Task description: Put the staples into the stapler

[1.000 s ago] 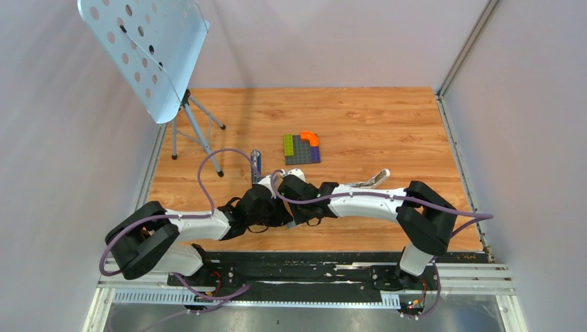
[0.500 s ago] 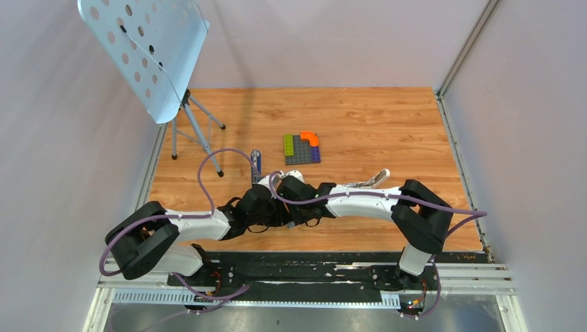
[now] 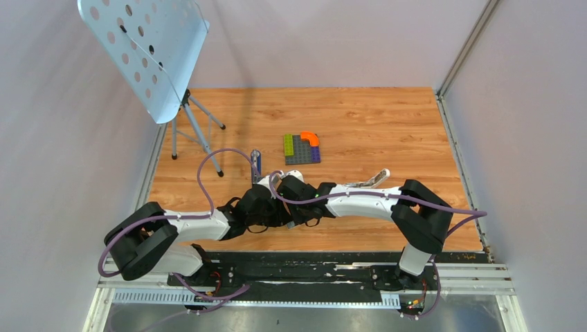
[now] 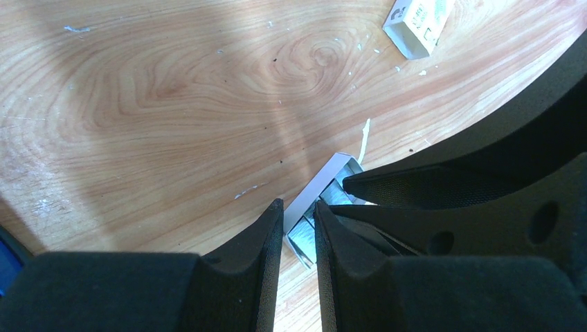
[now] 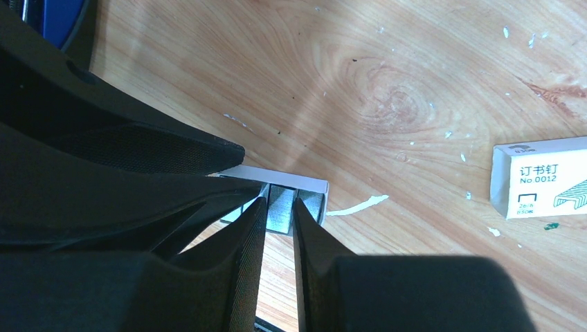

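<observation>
Your left tool (image 4: 299,216) pinches the end of the open cardboard tray (image 5: 304,185) on the table (image 3: 374,117). Your right tool (image 5: 277,211) is closed on the grey staples (image 5: 280,200) inside it. The printed white box (image 5: 540,176) lies nearby, and the blue stapler (image 3: 256,164) sits just beyond both tools.

Left arm (image 3: 201,225) and right arm (image 3: 363,200) wrist to wrist; stapler (image 3: 256,163) just beyond

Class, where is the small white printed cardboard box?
Right wrist view: the box lies on the wooden table at the right edge, apart from the grey staples.
</observation>
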{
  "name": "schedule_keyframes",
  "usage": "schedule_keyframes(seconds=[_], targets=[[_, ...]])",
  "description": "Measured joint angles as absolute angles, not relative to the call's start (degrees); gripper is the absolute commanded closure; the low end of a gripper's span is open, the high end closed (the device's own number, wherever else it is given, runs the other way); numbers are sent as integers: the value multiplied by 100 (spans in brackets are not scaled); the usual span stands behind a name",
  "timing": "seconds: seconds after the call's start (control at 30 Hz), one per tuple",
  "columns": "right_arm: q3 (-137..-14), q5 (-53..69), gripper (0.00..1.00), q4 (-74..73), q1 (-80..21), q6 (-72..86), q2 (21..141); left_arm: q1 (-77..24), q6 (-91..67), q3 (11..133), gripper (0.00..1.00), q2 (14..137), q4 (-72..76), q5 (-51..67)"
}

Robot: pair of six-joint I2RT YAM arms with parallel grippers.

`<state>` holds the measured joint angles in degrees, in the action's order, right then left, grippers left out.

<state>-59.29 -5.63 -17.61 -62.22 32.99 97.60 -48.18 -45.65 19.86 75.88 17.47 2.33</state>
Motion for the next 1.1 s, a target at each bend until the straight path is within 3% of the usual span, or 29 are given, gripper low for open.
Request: schedule_keyframes(seconds=[0.73, 1.1], targets=[[-5929, -600, 72, -1824, -6200, 3306, 9756, -4818, -4543, 1988, 75, 7548, 1675, 213], [-5911, -467, 77, -1778, -6143, 3341, 9758, -4818, -4543, 1988, 75, 7548, 1680, 213]])
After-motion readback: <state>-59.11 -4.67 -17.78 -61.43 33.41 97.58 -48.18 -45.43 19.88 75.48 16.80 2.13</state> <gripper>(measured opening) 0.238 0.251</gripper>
